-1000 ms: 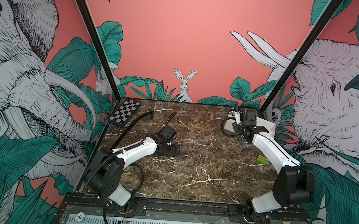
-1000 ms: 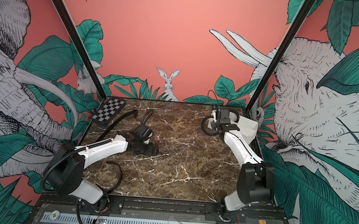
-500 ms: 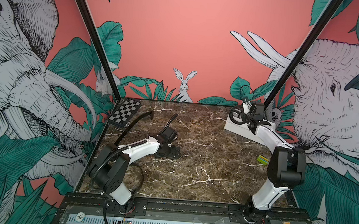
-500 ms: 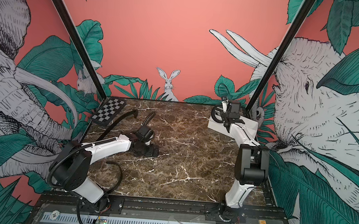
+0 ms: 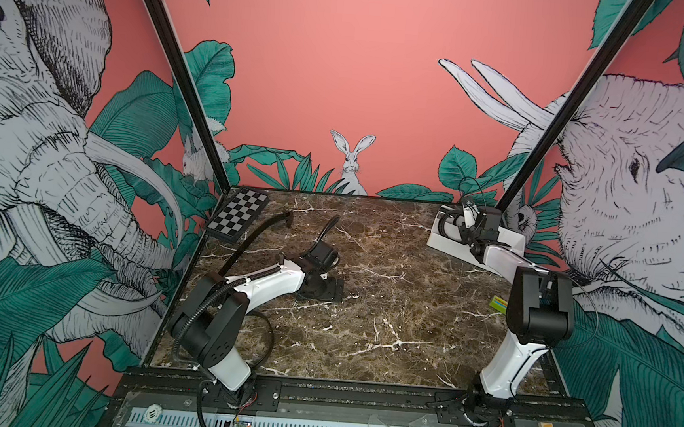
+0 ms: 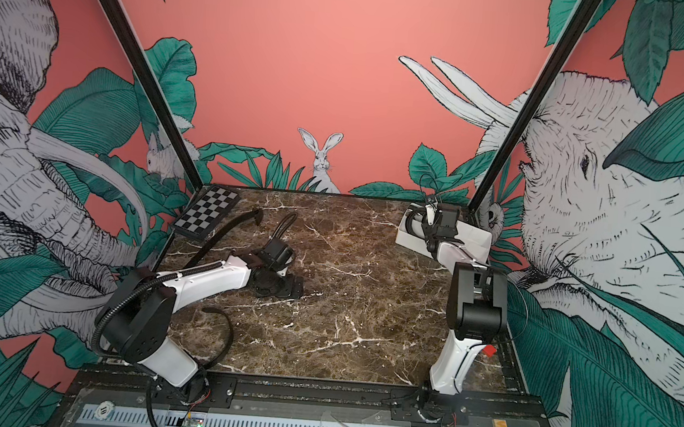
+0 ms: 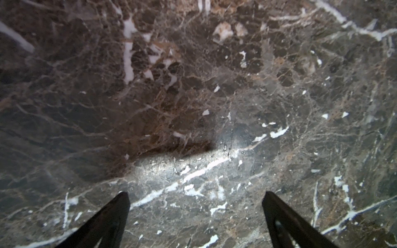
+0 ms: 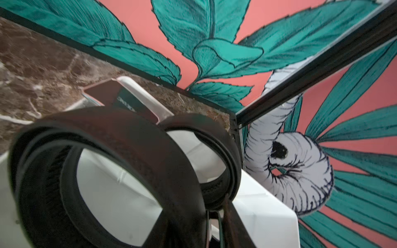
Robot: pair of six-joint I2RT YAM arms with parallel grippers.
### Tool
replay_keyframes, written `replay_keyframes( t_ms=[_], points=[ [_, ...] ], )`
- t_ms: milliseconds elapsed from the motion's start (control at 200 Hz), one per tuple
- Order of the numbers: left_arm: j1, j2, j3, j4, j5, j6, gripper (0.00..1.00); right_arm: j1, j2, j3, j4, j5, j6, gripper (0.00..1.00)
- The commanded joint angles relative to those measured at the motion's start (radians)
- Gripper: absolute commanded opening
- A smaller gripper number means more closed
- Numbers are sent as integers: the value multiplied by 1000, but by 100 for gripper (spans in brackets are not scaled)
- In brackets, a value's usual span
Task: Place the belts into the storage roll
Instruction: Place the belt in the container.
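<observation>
Held belt: a black strap rolled into a coil, close against the lens in the right wrist view, with white box floor showing through its ring.
Second belt: another coil standing just behind the first, inside the box.
Storage roll: a white low-walled box, upper right in both top views.
Right gripper: clamped on the near coil at the box's left end (whether the coil touches the floor cannot be told).
Loose belt: a flat strap lying upper left of centre, beside the checkerboard.
Left gripper: jaws wide apart, low over the marble table.
</observation>
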Motion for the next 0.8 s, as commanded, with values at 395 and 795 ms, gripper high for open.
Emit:
replay_keyframes(
  t_ms=[395, 795],
  points=[
    [1, -21, 8, 1, -24, 12, 99, -14, 30, -97, 105, 36, 54, 0],
    [1, -29, 29, -13, -31, 11, 99, -14, -67, 42, -313, 51, 192, 54]
  ],
)
